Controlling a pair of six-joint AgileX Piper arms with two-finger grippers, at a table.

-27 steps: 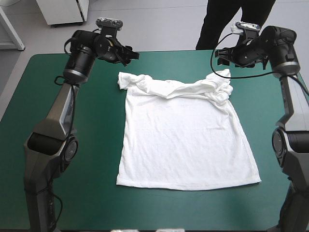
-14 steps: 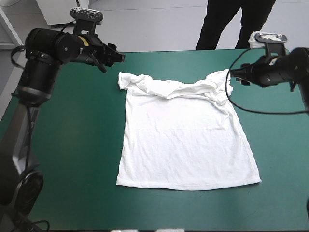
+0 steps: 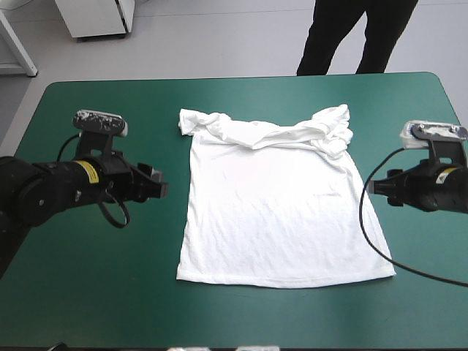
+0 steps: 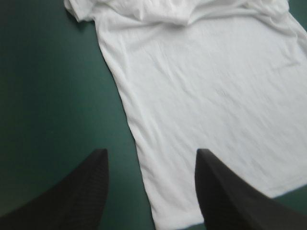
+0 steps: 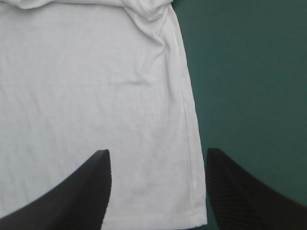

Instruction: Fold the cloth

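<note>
The white T-shirt [image 3: 281, 212] lies spread flat in the middle of the table, hem toward the near edge. Its shoulders and sleeves are bunched in folds [image 3: 263, 131] at the far end. My left gripper [image 3: 157, 190] hovers just left of the shirt's left side edge, open and holding nothing. In the left wrist view the T-shirt's side edge [image 4: 129, 115] runs ahead from between the left gripper [image 4: 152, 152] fingers. My right gripper [image 3: 374, 187] is open beside the right side edge. In the right wrist view the T-shirt [image 5: 96, 86] lies under the right gripper [image 5: 158, 152].
Bare teal-green cover [image 3: 95, 292] shows to the left and right of the T-shirt and in front of its hem. The table's near edge runs just below the hem's strip of cover.
Both arms have dropped back from the far shoulder corners toward the near side. They now sit beside the shirt's side edges at mid-length. The T-shirt has not moved.
</note>
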